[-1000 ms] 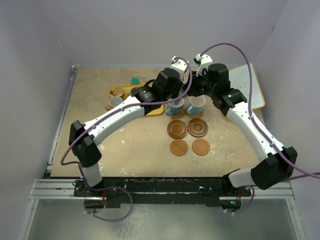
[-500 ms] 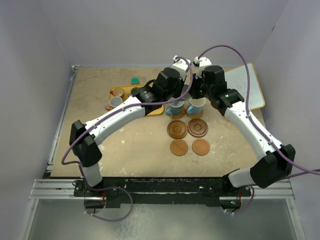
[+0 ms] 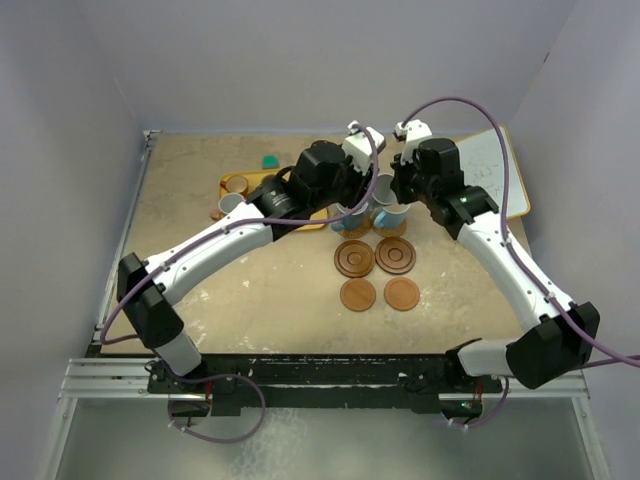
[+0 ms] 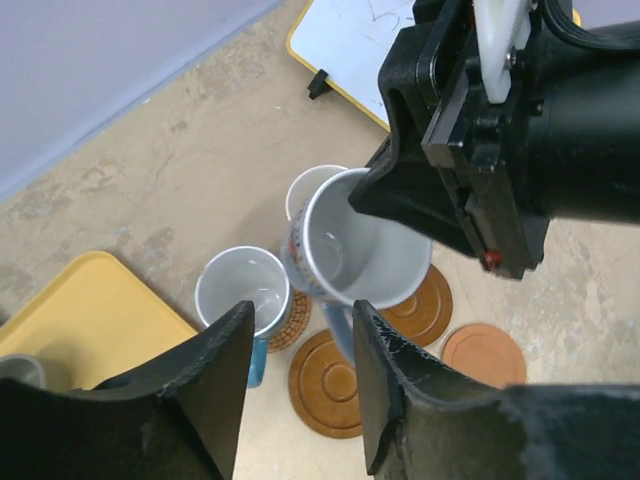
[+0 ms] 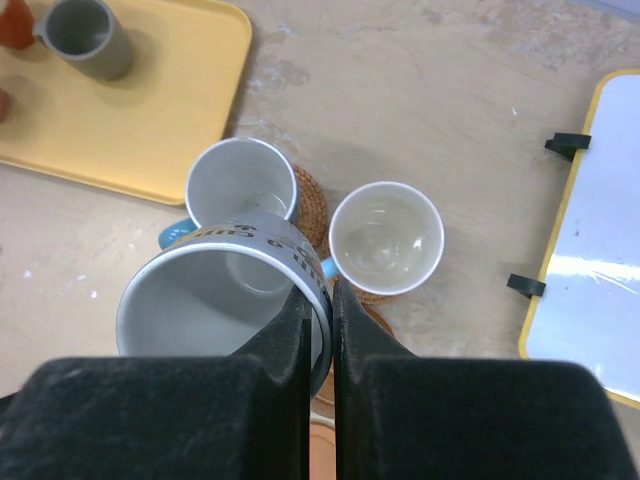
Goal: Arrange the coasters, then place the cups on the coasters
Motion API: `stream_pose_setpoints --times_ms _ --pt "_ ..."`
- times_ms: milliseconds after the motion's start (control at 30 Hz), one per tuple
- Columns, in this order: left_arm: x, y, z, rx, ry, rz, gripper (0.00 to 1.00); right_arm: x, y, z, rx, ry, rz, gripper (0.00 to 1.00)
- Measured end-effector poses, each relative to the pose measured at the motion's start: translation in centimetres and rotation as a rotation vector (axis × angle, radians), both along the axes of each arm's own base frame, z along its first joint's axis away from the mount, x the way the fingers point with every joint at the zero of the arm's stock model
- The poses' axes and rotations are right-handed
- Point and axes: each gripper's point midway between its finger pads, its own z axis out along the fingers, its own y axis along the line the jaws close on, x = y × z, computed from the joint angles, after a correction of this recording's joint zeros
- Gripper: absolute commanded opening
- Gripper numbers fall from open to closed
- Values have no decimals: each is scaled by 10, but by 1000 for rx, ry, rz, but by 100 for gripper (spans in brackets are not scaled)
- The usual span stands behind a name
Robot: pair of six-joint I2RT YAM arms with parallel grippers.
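So, pale lettered mug (image 5: 215,300), airborne.
Right gripper (image 5: 320,300) clamps its rim above two cups (image 5: 243,185) (image 5: 386,238); left gripper (image 4: 302,318) gapes.

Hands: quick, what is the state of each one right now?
Left hand: open, holding nothing.
Right hand: closed on the rim of a pale printed mug, holding it above the table.
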Motion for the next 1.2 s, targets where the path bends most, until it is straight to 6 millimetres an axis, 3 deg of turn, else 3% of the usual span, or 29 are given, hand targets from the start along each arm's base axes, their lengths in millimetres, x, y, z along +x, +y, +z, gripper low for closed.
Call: stream_pose_setpoints --times_ms 233,400,767,1200 --pt "-17 24 6 91 -84 -66 60 -16 -22 -8 -84 -5 21 0" --pt "-27 44 -8 184 -101 -132 64 -32 -41 -24 -156 24 39 0" --pt "11 114 -35 265 -45 -32 66 -59 -59 -105 -237 242 113 0" --pt "13 126 -27 263 -64 -11 66 -48 -54 -152 -264 372 157 0"
